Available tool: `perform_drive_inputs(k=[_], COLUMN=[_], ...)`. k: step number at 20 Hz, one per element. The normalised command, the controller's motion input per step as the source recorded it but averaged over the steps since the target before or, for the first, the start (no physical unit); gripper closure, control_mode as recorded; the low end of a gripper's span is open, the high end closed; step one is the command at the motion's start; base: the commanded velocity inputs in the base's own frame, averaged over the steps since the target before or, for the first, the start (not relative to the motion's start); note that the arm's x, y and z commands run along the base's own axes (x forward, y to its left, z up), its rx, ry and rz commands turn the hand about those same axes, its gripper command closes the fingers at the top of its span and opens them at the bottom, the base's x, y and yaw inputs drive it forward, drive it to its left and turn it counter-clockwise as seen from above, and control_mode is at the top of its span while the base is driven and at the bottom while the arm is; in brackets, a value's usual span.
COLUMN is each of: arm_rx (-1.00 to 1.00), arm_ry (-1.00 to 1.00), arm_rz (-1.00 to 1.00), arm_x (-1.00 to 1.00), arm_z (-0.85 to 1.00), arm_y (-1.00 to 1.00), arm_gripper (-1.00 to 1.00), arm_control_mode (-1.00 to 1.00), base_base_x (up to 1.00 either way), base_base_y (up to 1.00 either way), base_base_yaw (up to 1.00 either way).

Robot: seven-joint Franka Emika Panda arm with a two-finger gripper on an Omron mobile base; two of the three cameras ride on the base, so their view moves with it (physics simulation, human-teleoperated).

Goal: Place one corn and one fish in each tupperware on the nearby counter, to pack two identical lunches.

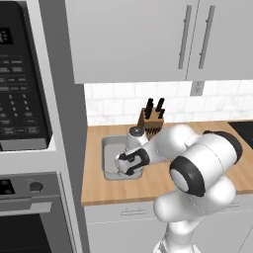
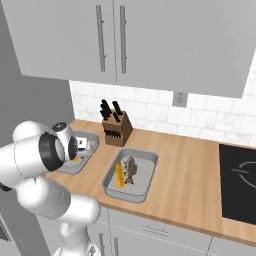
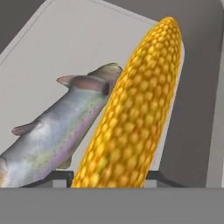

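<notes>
Corn is what you are pinching: the bumpy yellow-orange cob (image 3: 133,113) sitting between the gripper's (image 3: 107,177) tips over the shallow grey container (image 3: 52,52) beside the silvery fish (image 3: 57,127), and releasing crookedly risks it rolling out.

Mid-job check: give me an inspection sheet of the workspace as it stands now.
Surface: wooden counter, white cabinet fronts below.
Job's things: right tupperware holds one corn and one fish. Left tupperware holds a fish; a second corn lies beside that fish, right in front of the pincer.
Clutter: knife block stands behind the containers.
Grippers: pincer is low over the left tupperware; whether its jaws grip the corn cannot be told.
Cables: nothing seen.
Surroundings: wall cupboards above, cooktop to the right, microwave and oven to the left.
</notes>
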Motion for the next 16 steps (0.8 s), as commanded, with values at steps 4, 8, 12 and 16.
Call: perform_drive_inputs(k=[4, 8, 12, 16], arm_rx=[0.00, 0.00, 0.00, 0.01], arm_ry=[-0.04, -0.09, 0.00, -0.13], arm_rz=[0.00, 0.00, -0.02, 0.00], arm_x=[-0.09, -0.33, -0.18, -0.97], arm_z=[0.37, 0.76, 0.24, 0.48], arm_y=[0.00, 0.00, -0.06, -0.21], arm_gripper=[-1.00, -1.00, -1.00, -1.00], arm_control_mode=[-1.00, -1.00, -1.00, -1.00], base_base_x=[0.00, 0.00, 0.00, 0.00], base_base_y=[0.00, 0.00, 0.00, 0.00], base_base_yaw=[0.00, 0.00, 0.00, 0.00])
